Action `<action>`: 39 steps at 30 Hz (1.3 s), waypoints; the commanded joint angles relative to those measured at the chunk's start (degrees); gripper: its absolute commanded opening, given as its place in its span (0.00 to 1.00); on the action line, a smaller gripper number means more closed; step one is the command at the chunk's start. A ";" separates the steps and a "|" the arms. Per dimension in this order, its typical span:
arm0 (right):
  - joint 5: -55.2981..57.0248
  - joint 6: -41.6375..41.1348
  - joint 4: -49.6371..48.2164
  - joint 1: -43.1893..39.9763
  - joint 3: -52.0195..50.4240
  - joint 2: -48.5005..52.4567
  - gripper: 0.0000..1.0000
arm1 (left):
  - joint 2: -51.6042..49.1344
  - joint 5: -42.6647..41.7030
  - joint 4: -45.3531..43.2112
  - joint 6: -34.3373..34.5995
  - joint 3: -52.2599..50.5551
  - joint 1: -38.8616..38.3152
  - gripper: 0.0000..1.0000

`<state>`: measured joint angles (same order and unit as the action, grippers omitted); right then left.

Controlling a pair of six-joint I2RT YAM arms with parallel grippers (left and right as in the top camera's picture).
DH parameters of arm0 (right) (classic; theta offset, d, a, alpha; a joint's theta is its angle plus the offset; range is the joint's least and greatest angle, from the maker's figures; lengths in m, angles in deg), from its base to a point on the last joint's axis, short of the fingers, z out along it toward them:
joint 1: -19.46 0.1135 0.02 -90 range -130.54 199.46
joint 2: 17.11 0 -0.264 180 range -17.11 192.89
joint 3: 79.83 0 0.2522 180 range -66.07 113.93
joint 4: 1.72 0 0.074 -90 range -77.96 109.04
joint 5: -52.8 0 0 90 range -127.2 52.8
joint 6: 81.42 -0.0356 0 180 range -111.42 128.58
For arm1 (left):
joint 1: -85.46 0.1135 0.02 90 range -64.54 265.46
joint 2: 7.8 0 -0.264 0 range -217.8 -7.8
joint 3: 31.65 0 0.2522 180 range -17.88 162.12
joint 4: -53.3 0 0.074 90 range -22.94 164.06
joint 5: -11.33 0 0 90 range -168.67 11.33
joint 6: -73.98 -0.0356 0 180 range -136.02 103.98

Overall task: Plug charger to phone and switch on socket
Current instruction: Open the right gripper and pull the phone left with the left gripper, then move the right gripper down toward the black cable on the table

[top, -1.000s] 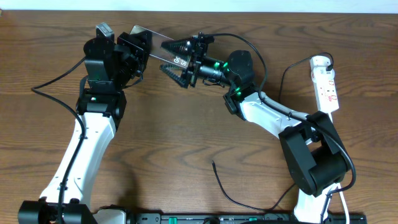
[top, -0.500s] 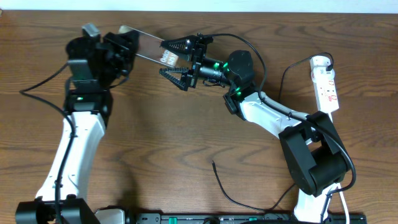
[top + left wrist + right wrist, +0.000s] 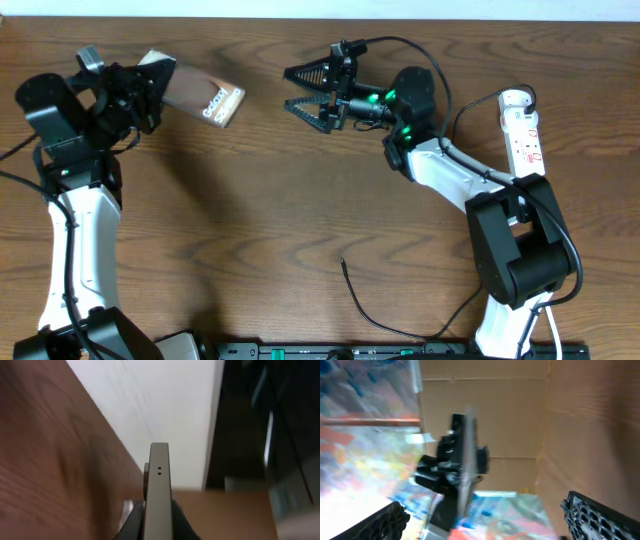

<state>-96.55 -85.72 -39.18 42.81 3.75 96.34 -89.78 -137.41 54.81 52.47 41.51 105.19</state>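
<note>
Left gripper clamped on phone at upper left, right gripper spread wide and empty at upper centre, socket far right, charger lying loose at bottom centre.

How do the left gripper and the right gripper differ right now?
The left gripper is shut on one end of the flat dark-edged phone with white lettering; the right gripper is open and holds nothing. The left sits near the left edge of the brown wooden table, the right near the middle. Both are black.
</note>
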 commanded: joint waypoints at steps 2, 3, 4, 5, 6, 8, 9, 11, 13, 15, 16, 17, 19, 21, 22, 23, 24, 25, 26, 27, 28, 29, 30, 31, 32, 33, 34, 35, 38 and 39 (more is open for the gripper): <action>-6.19 18.23 10.95 -2.10 1.03 -1.03 0.99 | 0.28 -16.52 -1.07 -4.02 0.46 -0.20 0.07; -6.64 20.74 13.31 -2.36 1.16 -1.03 0.99 | 0.28 -17.99 -1.57 -4.26 0.46 -0.20 0.07; -7.08 23.02 15.56 -2.54 1.40 -1.03 0.99 | 0.26 -19.63 -2.54 -4.42 0.46 -0.20 0.07; -7.76 25.83 18.10 -2.71 1.86 -1.03 0.99 | 0.20 -21.53 -4.00 -4.42 0.46 -0.20 0.07; -8.63 28.44 20.41 -2.75 2.49 -1.03 0.99 | 0.11 -22.93 -5.16 -4.37 0.46 -0.20 0.07; -10.05 33.14 25.31 -2.75 3.98 -1.05 0.99 | -0.02 -24.85 -6.38 -4.39 0.46 -0.20 0.07; -10.23 35.54 28.83 -2.75 4.92 -1.05 0.99 | -0.02 -24.92 -6.29 -4.39 0.46 -0.20 0.07; -9.44 41.00 37.03 -2.75 6.91 -1.05 0.99 | -0.07 -25.42 -6.36 -4.39 0.46 -0.17 0.07; -6.27 46.66 47.08 -2.75 9.01 -1.05 0.99 | -0.11 -26.60 -6.73 -4.42 0.46 -0.13 0.07; 0.61 54.16 61.11 -2.75 12.26 -1.05 0.99 | -0.13 -27.63 -7.48 -4.42 0.46 -0.13 0.07; 5.57 57.68 68.74 -2.69 14.34 -1.05 0.99 | -0.13 -28.06 -7.63 -4.44 0.46 -0.13 0.07; 12.98 62.27 79.38 -2.47 17.86 -1.05 0.99 | -0.13 -28.52 -7.65 -5.03 0.46 -0.13 0.07; 19.04 66.73 88.87 -2.16 22.14 -1.05 0.99 | -0.22 -28.81 -7.65 -6.62 0.46 -0.13 0.07; 23.98 69.24 95.93 -1.90 25.94 -1.05 0.99 | -0.55 -29.38 -7.65 -9.40 0.46 -0.13 0.07; 27.12 69.81 99.32 -1.73 27.69 -1.05 0.99 | -0.81 -29.94 -7.65 -11.34 0.46 -0.13 0.07; 30.14 70.14 102.12 -1.55 28.94 -1.05 0.99 | -1.18 -30.80 -7.63 -13.53 0.46 -0.13 0.07; 33.81 70.20 105.35 -1.18 30.18 -1.05 0.99 | -1.73 -31.41 -7.56 -15.15 0.46 -0.13 0.07; 36.20 70.20 107.47 -0.83 30.75 -1.05 0.99 | -2.27 -31.39 -7.54 -15.87 0.39 -0.13 0.07; 38.64 70.25 109.39 -0.28 30.93 -1.05 0.99 | -3.13 -31.39 -7.63 -16.46 0.39 -0.13 0.07; 40.79 70.47 111.16 0.39 30.93 -1.05 0.99 | -4.09 -31.39 -7.63 -17.35 0.39 -0.13 0.08; 42.56 70.86 112.63 1.01 30.86 -1.03 0.99 | -5.03 -31.41 -7.63 -18.10 0.39 -0.13 0.07; 44.37 70.86 113.79 1.60 30.69 -1.03 0.99 | -6.12 -31.41 -7.63 -18.60 0.39 -0.13 0.07; 46.64 70.86 115.12 2.47 30.36 -1.03 0.99 | -7.39 -31.41 -7.63 -18.73 0.39 -0.13 0.07; 48.96 70.84 116.65 3.54 30.08 -1.03 0.99 | -8.66 -31.41 -7.63 -18.75 0.39 -0.13 0.07; 50.12 70.82 117.52 4.20 29.97 -1.03 0.99 | -9.51 -31.41 -7.67 -18.84 0.39 -0.13 0.07; 51.39 70.82 118.55 5.11 29.70 -1.03 0.99 | -10.54 -31.41 -8.04 -18.99 0.39 -0.13 0.07; 52.41 70.79 119.47 6.10 29.31 -1.03 0.99 | -11.65 -31.39 -8.94 -18.95 0.39 -0.13 0.07; 53.37 70.79 120.10 7.13 28.76 -1.03 0.99 | -12.61 -31.41 -10.01 -18.95 0.39 -0.13 0.07; 53.86 70.79 120.78 9.90 26.69 -1.03 0.99 | -14.64 -31.41 -11.56 -18.93 0.42 0.35 0.07; 53.86 70.79 120.72 10.58 25.92 -1.03 0.99 | -15.08 -31.41 -11.82 -18.91 0.42 0.68 0.08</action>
<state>-46.74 -16.02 81.30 51.16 31.80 95.99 -104.33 -167.05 44.08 34.50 41.51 105.05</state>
